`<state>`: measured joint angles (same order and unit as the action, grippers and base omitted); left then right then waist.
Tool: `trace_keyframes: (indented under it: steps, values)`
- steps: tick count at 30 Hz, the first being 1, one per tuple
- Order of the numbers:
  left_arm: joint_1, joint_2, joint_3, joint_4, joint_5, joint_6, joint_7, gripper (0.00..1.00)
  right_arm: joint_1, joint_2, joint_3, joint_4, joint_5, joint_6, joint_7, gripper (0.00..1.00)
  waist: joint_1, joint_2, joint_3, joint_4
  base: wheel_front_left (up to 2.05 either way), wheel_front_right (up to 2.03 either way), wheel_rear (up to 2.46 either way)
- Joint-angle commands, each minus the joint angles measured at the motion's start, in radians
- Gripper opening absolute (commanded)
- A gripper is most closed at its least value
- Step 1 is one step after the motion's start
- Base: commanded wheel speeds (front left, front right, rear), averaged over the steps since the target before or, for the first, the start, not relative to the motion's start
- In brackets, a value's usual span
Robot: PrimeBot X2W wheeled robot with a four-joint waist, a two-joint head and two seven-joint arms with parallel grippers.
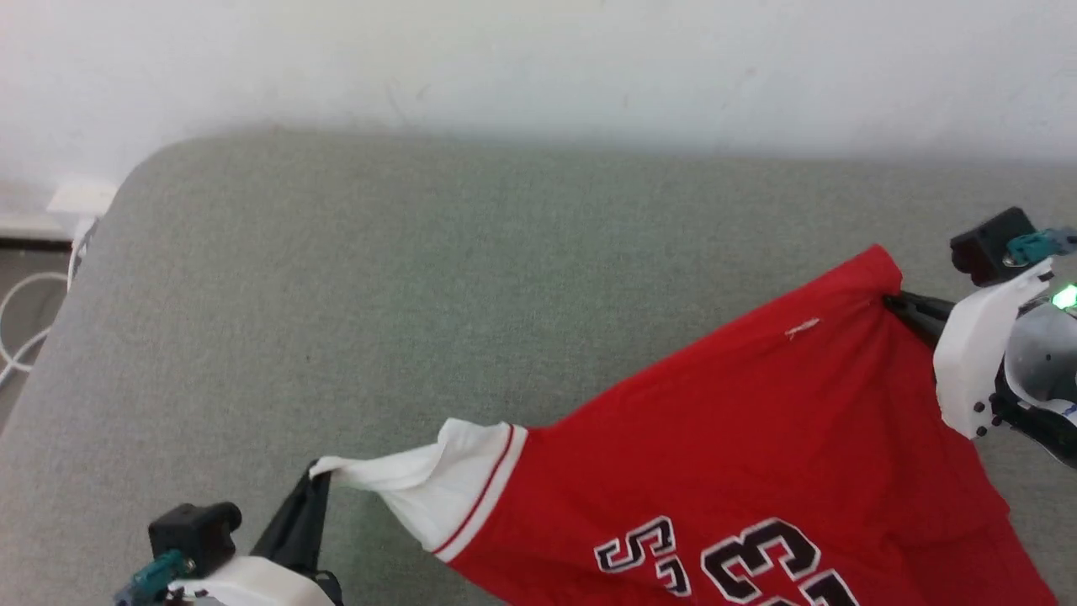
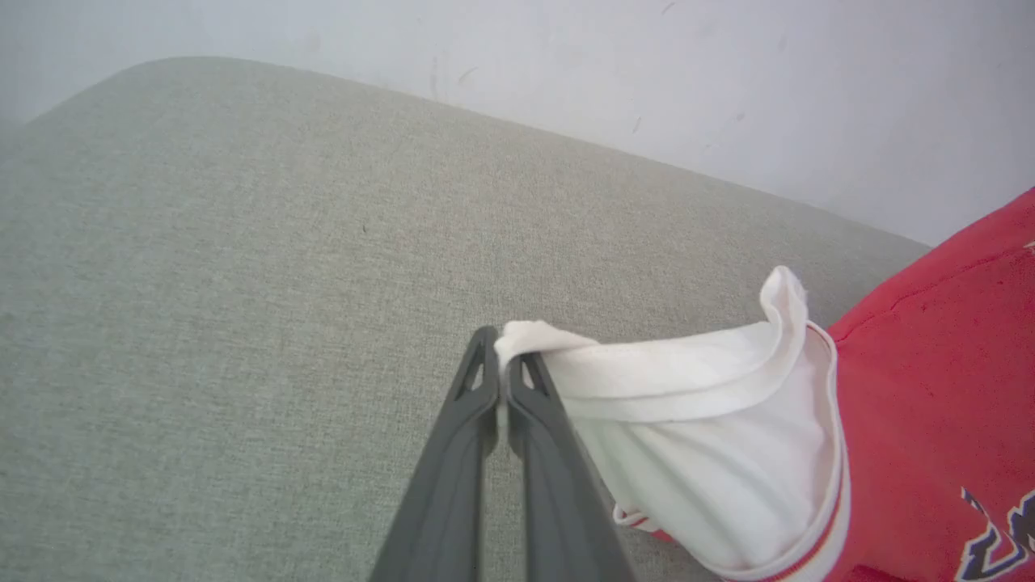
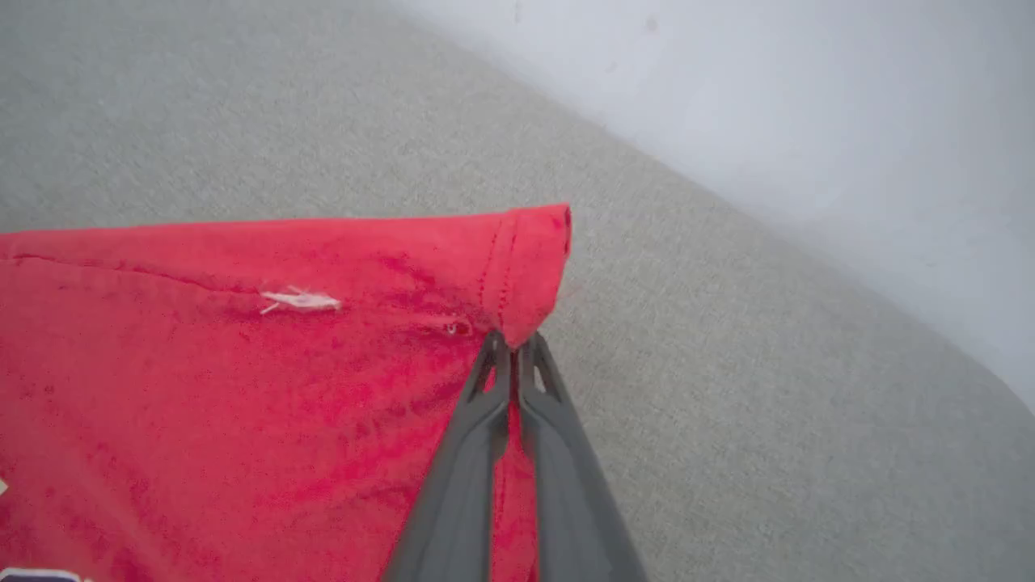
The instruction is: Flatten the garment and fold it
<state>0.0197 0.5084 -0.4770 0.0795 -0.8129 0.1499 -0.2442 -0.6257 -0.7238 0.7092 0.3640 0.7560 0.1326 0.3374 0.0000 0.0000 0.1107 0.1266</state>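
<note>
The left hand (image 1: 318, 473), at the near left, has its two dark fingers pressed together on the tip of the white short sleeve (image 1: 437, 488). In its wrist view, the left hand (image 2: 503, 343) pinches a small bunch of white cloth between the fingertips. From there the white short sleeve (image 2: 728, 453) opens out to the right, lifted off the surface below it, with a red-and-white striped edge where it meets the red cloth.

The right hand (image 1: 892, 301), at the far right, is clamped shut on a red corner of the same garment. Its wrist view shows the right hand (image 3: 513, 343) gripping just under a stitched, folded-over hem corner.

The red jersey T-shirt (image 1: 757, 438) stretches between the two hands, its top edge running in a slanted line from the near left up to the far right. The rest of the body spreads toward the near right and runs out of view. Black, white-outlined lettering (image 1: 724, 560) shows along the near edge, upside down and cut off. A small white fleck (image 1: 802, 328) sits on the red cloth near the right hand's corner, and also appears in that hand's view (image 3: 299, 301).

Under the shirt lies a grey-green upholstered surface (image 1: 336, 278) with a rounded far-left corner. It backs onto a pale wall (image 1: 505, 59). A white cable (image 1: 17, 328) loops on the floor past its left edge.
</note>
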Motion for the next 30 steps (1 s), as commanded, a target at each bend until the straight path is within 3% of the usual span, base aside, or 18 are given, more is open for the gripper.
trace_keyframes:
  steps: [1,9,14,20,30]
  values:
    - [-0.008,0.021,0.017,-0.017,0.016,0.012,-0.006,0.00,0.024,0.010,-0.028,-0.014,-0.006,-0.002,-0.048,0.00,0.0000,0.0000,-0.091,-0.049,0.00,0.00,0.00]
    - [-0.208,0.102,0.071,-0.129,0.078,0.034,0.042,0.00,0.023,0.087,-0.209,-0.034,-0.082,-0.002,-0.189,0.00,0.0000,0.0000,-0.140,-0.062,0.00,0.00,0.00]
    - [-0.388,0.112,0.068,-0.122,0.123,0.022,0.086,0.00,-0.028,0.130,-0.294,-0.028,-0.144,-0.002,-0.215,0.00,0.0000,0.0000,-0.131,-0.064,0.00,0.00,0.00]
    - [-0.759,0.066,0.049,0.007,0.207,-0.010,0.126,0.00,-0.181,0.210,-0.418,-0.006,-0.243,-0.002,-0.218,0.00,0.0000,0.0000,-0.065,-0.073,0.00,0.00,0.00]
    - [-1.255,-0.022,0.052,0.263,0.273,-0.059,0.116,0.00,-0.488,0.274,-0.471,0.038,-0.344,-0.002,-0.169,0.00,0.0000,0.0000,0.124,-0.086,0.00,0.00,0.00]
